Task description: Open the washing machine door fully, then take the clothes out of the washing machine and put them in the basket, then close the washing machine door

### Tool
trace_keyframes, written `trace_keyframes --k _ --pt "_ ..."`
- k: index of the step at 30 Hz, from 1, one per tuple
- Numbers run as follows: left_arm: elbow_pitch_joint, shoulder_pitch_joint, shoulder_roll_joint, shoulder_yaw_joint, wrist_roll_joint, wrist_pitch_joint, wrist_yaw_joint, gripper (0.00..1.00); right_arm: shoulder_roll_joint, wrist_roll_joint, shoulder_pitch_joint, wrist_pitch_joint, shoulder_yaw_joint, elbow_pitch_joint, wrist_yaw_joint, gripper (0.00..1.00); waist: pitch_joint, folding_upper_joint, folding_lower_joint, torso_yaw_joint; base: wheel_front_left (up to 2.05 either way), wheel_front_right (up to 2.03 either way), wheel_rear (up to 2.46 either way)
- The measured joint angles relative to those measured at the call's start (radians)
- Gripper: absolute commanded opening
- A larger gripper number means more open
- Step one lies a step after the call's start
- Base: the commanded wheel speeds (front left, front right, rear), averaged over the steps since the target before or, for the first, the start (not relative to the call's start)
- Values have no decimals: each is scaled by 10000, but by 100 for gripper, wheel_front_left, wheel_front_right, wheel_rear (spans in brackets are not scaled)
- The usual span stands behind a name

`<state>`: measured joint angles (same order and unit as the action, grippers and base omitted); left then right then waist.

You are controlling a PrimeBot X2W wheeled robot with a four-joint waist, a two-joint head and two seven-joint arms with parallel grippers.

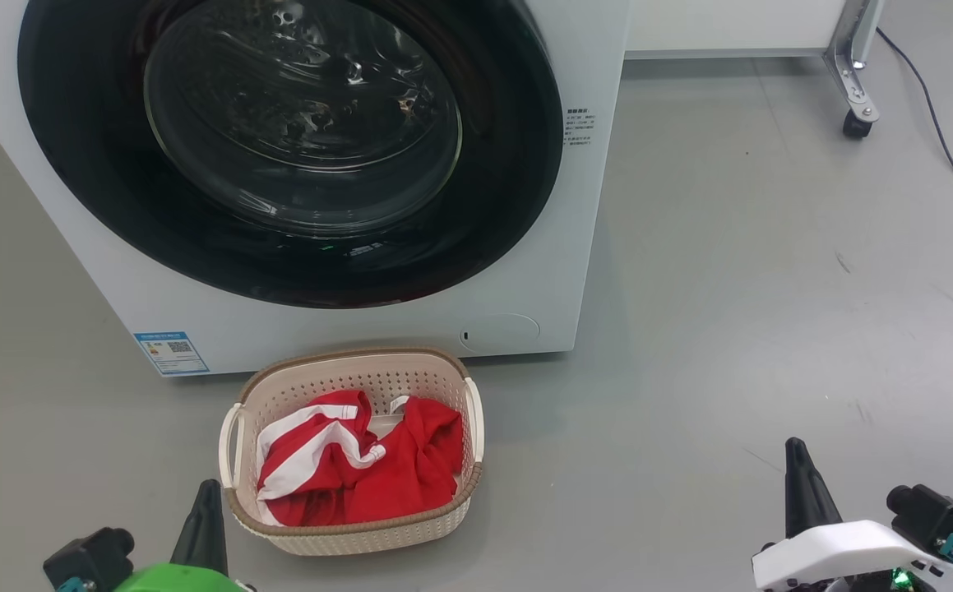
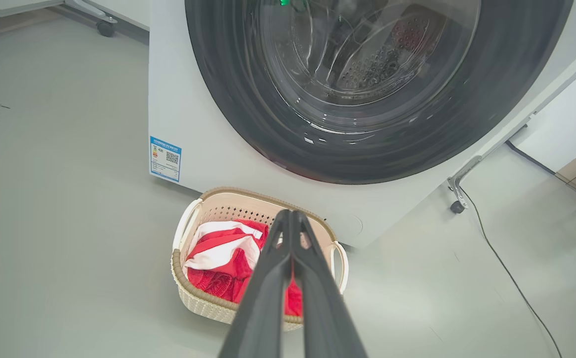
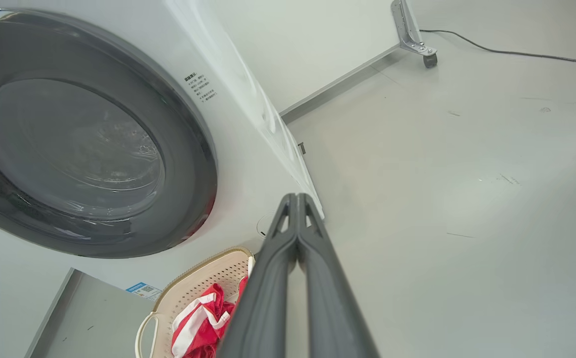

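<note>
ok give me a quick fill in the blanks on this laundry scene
1. The washing machine door is ____.
2. The clothes lie inside the ____.
3. The left gripper and right gripper each hold ____.
Missing words: shut; basket; nothing.

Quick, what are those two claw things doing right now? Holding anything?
Left gripper: closed, holding nothing.
Right gripper: closed, holding nothing.
</note>
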<state>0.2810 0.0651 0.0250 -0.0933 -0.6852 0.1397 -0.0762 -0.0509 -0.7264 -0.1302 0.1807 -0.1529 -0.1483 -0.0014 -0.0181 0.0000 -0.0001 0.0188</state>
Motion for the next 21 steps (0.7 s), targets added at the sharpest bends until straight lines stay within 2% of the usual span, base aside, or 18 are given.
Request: trace_keyframes --k 21 --pt "-8 -342 29 491 -2897 -773 -136 0 -234 -3018 470 -623 514 -201 309 0 43 0 1 -55 0 0 0"
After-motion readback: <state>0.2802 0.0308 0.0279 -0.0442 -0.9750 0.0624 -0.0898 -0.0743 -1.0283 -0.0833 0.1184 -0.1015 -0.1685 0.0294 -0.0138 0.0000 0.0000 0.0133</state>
